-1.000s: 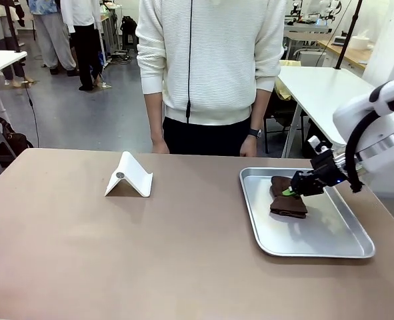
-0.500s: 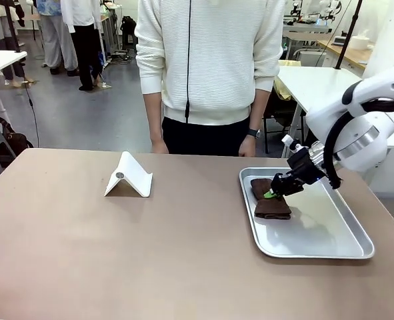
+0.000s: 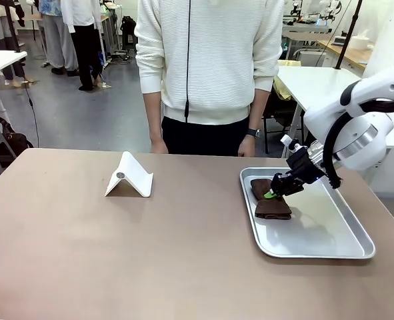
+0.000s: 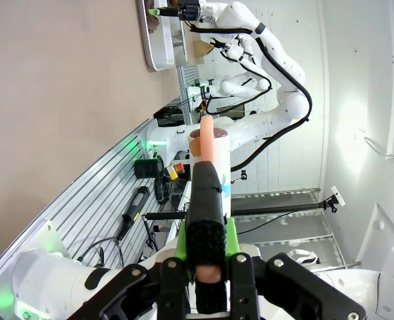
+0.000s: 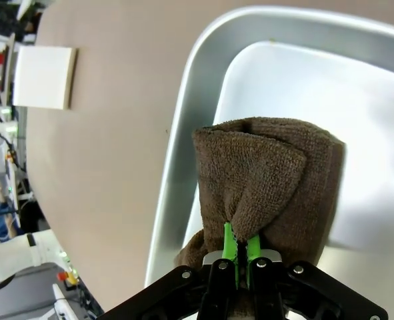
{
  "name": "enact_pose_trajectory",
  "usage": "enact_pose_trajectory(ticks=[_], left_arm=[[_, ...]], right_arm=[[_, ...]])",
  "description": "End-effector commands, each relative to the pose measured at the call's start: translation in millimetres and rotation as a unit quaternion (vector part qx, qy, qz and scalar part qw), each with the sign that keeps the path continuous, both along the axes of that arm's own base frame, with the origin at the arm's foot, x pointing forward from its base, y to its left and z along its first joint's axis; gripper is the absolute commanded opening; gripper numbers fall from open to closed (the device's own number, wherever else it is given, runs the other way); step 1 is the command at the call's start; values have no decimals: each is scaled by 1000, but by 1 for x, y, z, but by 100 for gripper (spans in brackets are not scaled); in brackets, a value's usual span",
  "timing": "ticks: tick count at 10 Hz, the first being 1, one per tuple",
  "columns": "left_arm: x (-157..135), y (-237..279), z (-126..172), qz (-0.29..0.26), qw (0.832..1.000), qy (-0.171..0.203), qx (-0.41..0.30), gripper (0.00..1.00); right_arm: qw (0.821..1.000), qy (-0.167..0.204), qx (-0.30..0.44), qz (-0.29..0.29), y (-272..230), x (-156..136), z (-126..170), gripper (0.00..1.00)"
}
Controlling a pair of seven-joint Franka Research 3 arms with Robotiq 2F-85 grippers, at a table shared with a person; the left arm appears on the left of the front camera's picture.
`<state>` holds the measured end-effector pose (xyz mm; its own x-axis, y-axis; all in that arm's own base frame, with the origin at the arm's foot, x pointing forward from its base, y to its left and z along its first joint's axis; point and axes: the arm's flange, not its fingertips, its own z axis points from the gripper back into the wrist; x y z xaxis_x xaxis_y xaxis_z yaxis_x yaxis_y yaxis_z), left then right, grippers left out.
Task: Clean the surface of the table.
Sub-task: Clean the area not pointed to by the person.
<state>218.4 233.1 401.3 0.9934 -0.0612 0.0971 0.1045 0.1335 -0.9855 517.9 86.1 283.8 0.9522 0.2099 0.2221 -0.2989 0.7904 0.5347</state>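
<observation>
Leftward across the shiny silver metal tray has come the folded brown terry cloth. We find the right gripper pinching its soft, limp upper fold, a sound hold; the smooth tan-brown table is unwiped.

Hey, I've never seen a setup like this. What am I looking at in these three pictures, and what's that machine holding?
Two white robot arms share a tan table with a person standing opposite. The wide picture looks across the table; the other two come from cameras on each wrist. The right gripper is shut on a folded brown cloth in a metal tray. A white folded stand sits apart. The left gripper clamps a peach-coloured stick; I cannot tell what.
</observation>
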Motion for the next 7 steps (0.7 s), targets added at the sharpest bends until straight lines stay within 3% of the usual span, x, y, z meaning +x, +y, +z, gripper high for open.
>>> enact_pose_trajectory(ticks=[1, 7], left_arm=[[-2, -4, 3, 5, 1000, 4, -1, 22], [-2, -4, 3, 5, 1000, 4, -1, 22]], right_arm=[[997, 52, -54, -16, -19, -18, -41, 0], [993, 64, -37, -97, -92, -36, -39, 0]])
